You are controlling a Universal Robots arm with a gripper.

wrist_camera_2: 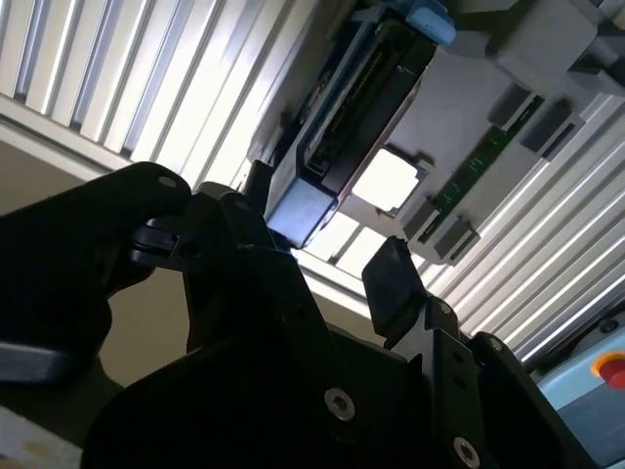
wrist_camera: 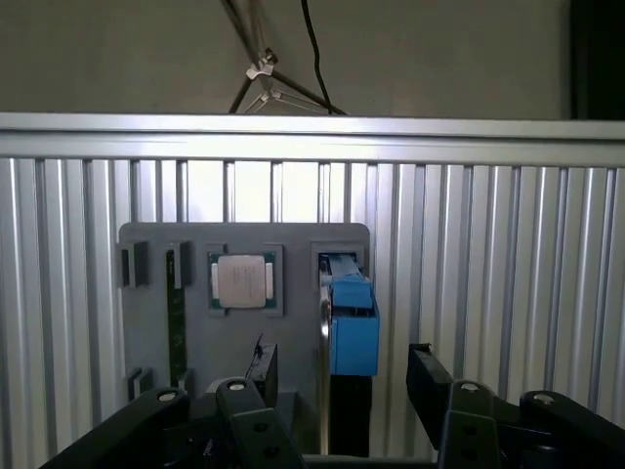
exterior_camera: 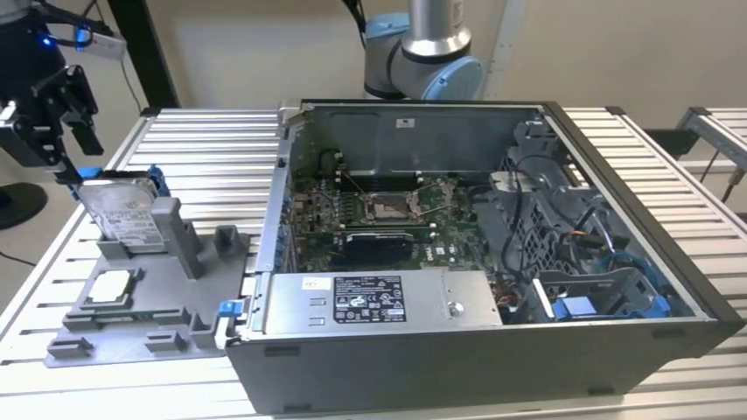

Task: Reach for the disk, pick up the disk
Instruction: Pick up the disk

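The disk (exterior_camera: 122,213), silver-grey with a white label and a blue frame, stands on edge in a slot of the grey holder (exterior_camera: 140,302) at the exterior view's left. My gripper (exterior_camera: 73,149) hangs just above the disk's upper corner, open and holding nothing. In the first wrist view the disk's blue edge (wrist_camera: 353,322) lies between the two black fingers, and the gripper (wrist_camera: 344,376) is in line with it. In the second wrist view the disk (wrist_camera_2: 342,127) sits a short way beyond the open gripper (wrist_camera_2: 322,249).
A small white-topped chip (exterior_camera: 111,284) lies flat in the holder near the disk. An open computer case (exterior_camera: 467,376) with a silver power supply (exterior_camera: 373,300) stands to the exterior view's right of the holder. The slatted metal table (exterior_camera: 210,149) carries everything.
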